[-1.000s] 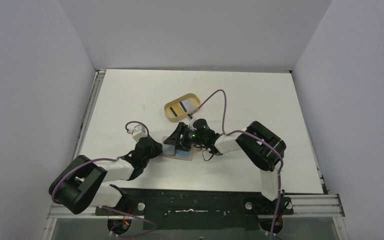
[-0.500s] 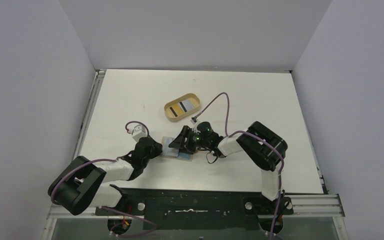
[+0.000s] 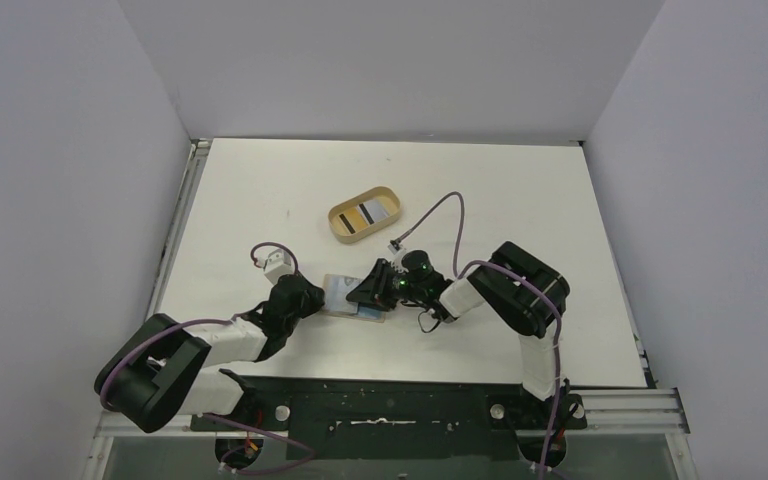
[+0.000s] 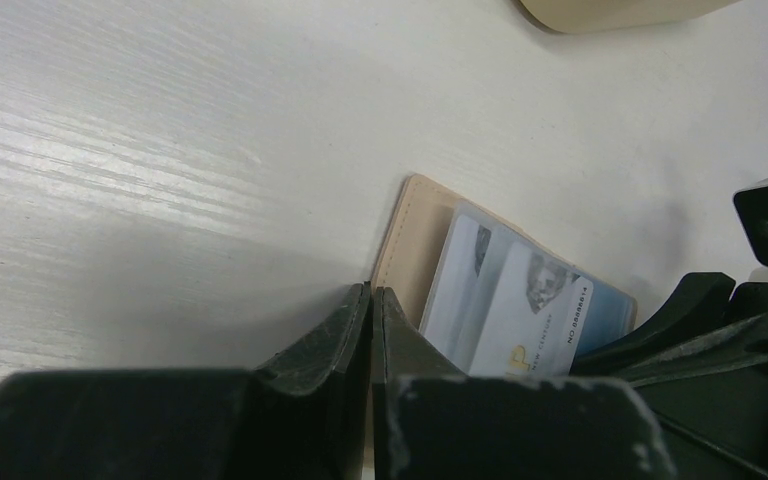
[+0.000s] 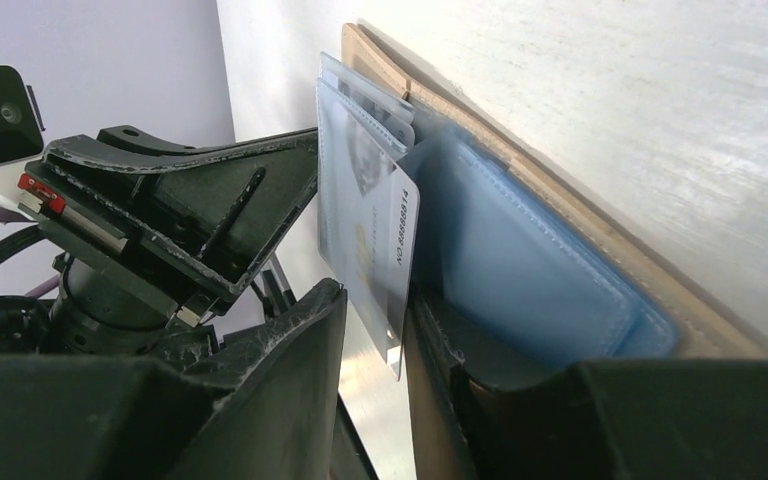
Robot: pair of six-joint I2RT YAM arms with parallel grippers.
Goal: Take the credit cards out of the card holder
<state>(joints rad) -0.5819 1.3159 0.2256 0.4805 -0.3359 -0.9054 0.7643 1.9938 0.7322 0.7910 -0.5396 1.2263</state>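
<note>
Card holder lies open and flat on the white table, towards the near edge and right between the two arms, tan outside down, light blue lining up. Credit cards are poking out of its pocket: pale, overlapping, fanned a little short of the tan edge. The front one has a faint portrait and a line of small print along its side.

Over to the right gripper, which has come in low from the right. Its wrist view shows a corner of the front card sitting between the two fingers. The jaws are narrow here. One finger is up against the card, but there's a sliver of daylight on the other side, so I can't tell whether it's actually pinching or only straddling.

Left gripper now, reaching in from the left, fingers clenched tight together, no gap at all. The tips are right at the holder's tan edge, beside the cards. Whether they're pressing on that edge is hard to say from here.

Further out, the oval wooden tray sits beyond the holder, well clear of both grippers. There's a loose card lying in it, whitish with a dark stripe
</note>
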